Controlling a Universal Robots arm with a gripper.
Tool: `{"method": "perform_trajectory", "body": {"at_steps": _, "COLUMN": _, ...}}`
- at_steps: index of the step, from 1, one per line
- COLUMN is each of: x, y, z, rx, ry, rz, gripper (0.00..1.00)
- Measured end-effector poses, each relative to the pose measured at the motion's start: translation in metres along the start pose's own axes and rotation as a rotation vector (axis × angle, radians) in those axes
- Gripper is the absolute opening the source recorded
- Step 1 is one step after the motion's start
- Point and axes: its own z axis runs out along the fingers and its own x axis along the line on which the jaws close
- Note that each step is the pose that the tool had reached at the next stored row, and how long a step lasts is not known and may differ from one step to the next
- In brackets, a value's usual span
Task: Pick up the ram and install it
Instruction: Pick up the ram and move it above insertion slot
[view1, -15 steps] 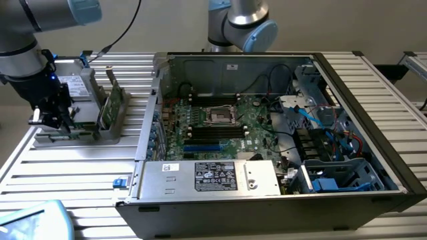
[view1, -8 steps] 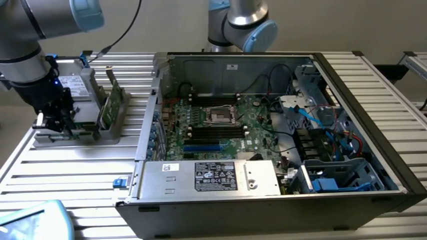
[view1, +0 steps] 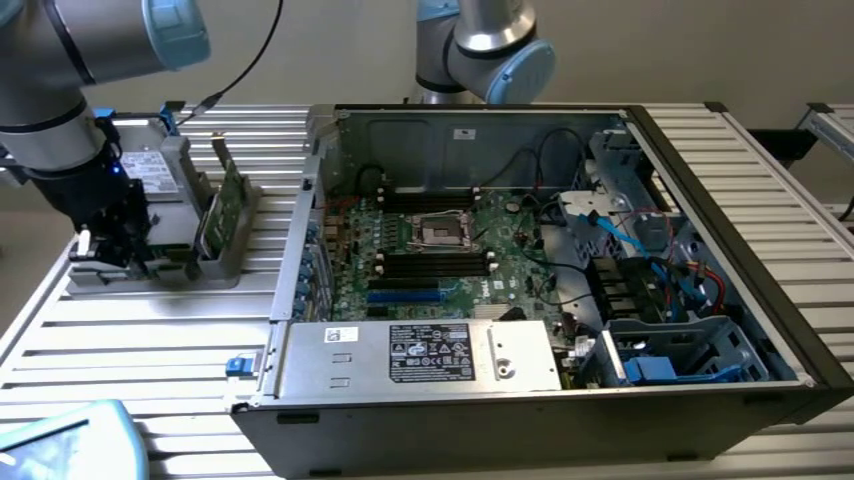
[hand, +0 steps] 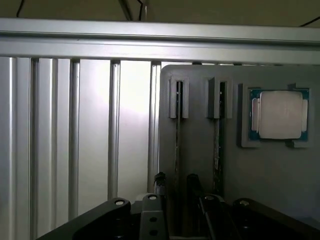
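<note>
Two ram sticks stand on edge in the slots of a grey holder (hand: 200, 160); in the wrist view they look like thin dark lines, one ram (hand: 177, 135) and a second ram (hand: 218, 140) beside it. My gripper (hand: 176, 184) is open above the holder, and the first ram's line runs between the two dark fingertips (hand: 160, 181). Whether they touch it I cannot tell. In the exterior view the gripper (view1: 118, 248) hangs at the holder's left part, with a green circuit card upright just to its right.
A square silver processor chip (hand: 280, 115) lies in a recess of the holder. The open computer case (view1: 561, 400) with its green motherboard (view1: 441, 250) fills the exterior view's middle and right. Everything rests on a ribbed aluminium table (view1: 147, 340). A second robot arm (view1: 481, 45) stands behind the case.
</note>
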Motion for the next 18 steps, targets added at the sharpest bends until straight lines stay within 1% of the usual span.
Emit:
{"method": "perform_trajectory", "body": {"at_steps": 7, "x": -0.002, "y": 0.0009, "z": 0.0082, "rx": -0.0001, "ry": 0.0004, "rz": -0.012, "gripper": 0.31}}
{"method": "perform_trajectory", "body": {"at_steps": 18, "x": -0.003, "y": 0.0017, "z": 0.0119, "rx": 0.0, "ry": 0.0004, "rz": -0.012, "gripper": 0.31}}
